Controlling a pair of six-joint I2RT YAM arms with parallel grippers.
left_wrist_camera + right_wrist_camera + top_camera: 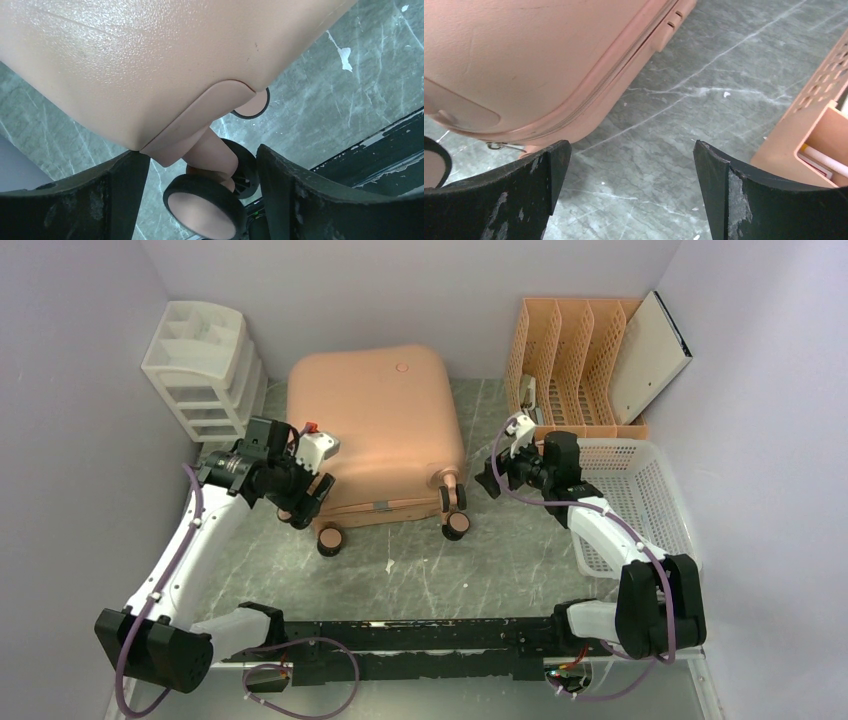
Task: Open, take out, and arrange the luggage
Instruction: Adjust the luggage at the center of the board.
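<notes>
the luggage (375, 425) lay flat and closed mid-table. the left gripper (200, 154) stood apart around a corner wheel (202, 210) — the right gripper (631, 150) gaped too, over the table (664, 120) beside the zipper edge.

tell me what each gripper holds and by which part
Nothing is held. The left gripper is open around a wheel of the suitcase, not clamping it; the right gripper is open over the table.

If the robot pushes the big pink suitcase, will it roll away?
Probably not. The suitcase lies flat on its side, so its wheels likely can't carry it, and it would slide instead. Its shell looks hard and shiny, so it should stay stiff but may be slippery to grab.
</notes>
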